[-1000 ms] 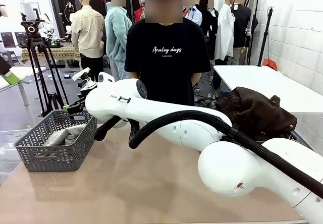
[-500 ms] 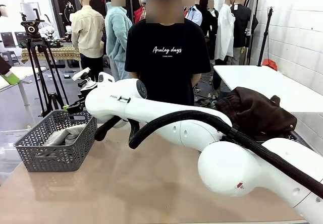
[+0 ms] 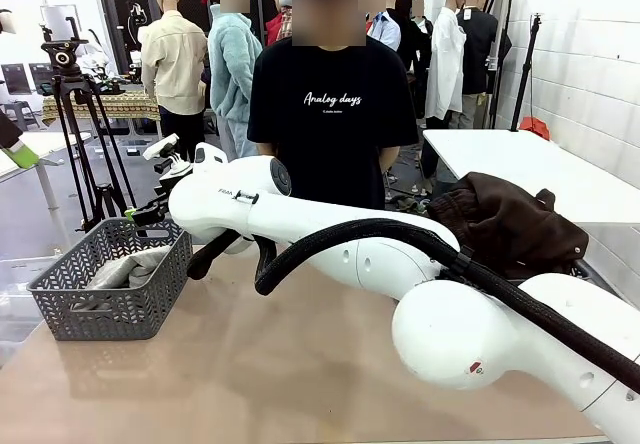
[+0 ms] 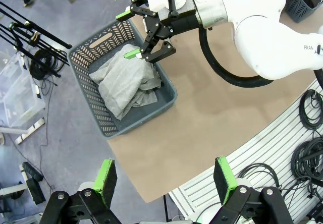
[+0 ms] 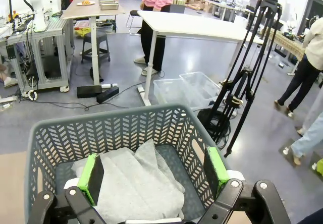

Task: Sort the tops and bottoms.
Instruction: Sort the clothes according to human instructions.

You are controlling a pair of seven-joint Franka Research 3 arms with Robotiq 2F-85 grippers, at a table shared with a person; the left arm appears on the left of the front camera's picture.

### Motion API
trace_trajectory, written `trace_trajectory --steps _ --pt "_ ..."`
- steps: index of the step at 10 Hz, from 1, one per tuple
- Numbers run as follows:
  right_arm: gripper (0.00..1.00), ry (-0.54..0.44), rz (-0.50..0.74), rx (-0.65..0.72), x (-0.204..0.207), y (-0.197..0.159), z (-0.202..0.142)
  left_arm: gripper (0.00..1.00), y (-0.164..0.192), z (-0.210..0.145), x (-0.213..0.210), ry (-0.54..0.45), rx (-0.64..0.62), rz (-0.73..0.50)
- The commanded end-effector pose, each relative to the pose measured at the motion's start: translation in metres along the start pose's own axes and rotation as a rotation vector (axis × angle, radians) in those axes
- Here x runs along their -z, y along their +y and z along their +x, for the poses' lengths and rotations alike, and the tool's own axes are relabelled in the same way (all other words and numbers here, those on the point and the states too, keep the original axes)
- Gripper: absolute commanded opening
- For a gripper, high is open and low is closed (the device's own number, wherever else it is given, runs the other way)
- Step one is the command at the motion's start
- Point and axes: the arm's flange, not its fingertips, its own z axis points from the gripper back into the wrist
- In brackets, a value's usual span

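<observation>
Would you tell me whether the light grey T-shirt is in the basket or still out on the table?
In the basket. The grey T-shirt lies crumpled inside the grey mesh basket, below the open right gripper, which holds nothing.

White script "Analog days" on the person's black T-shirt (image 3: 332, 114), smaller line under it unreadable. "FRAN" partly visible on the white arm (image 4: 282, 30) at picture edge.

The right arm (image 3: 330, 229) hides much of the table (image 3: 250, 364) and the lower edge of the brown garment (image 3: 505, 219); the basket (image 3: 110, 279) wall screens most of the grey shirt (image 3: 125, 269).
</observation>
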Motion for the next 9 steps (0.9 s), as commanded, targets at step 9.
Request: trace_trajectory --steps 9 --pt "1.0 0.0 0.0 0.0 0.0 0.0 0.0 1.0 -0.0001 -0.0013 0.0 0.001 0.0 0.0"
